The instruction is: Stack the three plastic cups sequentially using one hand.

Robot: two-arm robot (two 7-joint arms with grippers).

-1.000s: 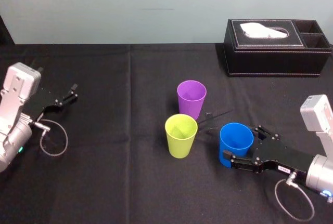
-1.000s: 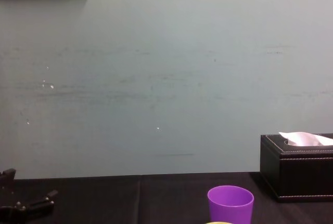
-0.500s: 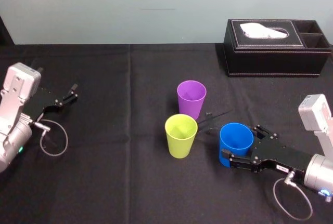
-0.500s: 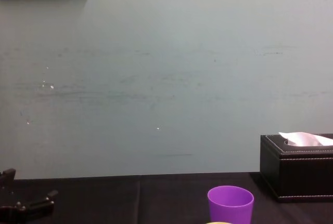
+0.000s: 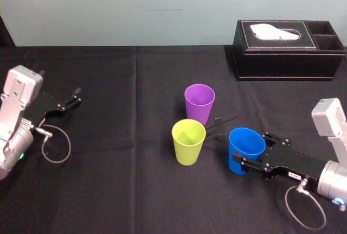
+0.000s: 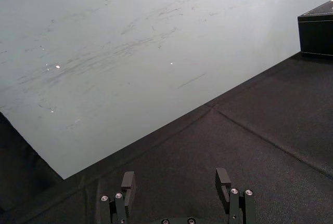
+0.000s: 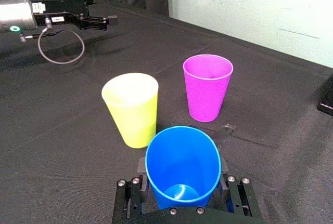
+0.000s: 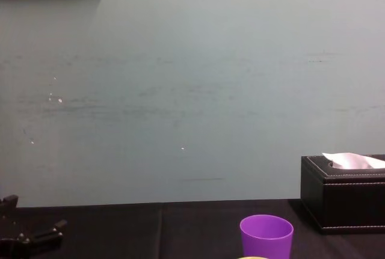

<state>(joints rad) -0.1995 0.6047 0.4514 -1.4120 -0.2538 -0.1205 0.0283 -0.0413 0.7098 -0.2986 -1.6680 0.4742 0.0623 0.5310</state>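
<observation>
Pale blue-green wall (image 5: 135, 6) is closing off the far side of a bench (image 5: 135, 190) that is wearing a black cloth. Toward the far right corner a black tissue box (image 5: 287, 55) is sitting with a white tissue poking out of its top.

Near the middle of the bench the purple cup (image 5: 199, 102) is standing upright, mouth up. The yellow-green cup (image 5: 188, 141) is standing upright just in front of it, a little to the left and nearer the robot, with a small gap showing between the two. The blue cup (image 5: 246, 144) is sitting to the right of the yellow-green one, apart from it, also mouth up. None of the three is sitting inside another.

The right gripper (image 5: 245, 158) is reaching in low from the right side and is clasping the blue cup: its jaws are pressing against opposite sides of the cup's lower half. In the right wrist view the blue cup (image 7: 182, 161) is sitting between the two black fingers (image 7: 127, 193), with the yellow-green cup (image 7: 131, 109) and purple cup (image 7: 207, 86) beyond it. Whether the blue cup's base is touching the cloth I cannot tell.

The left gripper (image 5: 76, 96) is hanging over the far left of the bench, well apart from the cups. Its jaws are spread wide, gripping nothing.
</observation>
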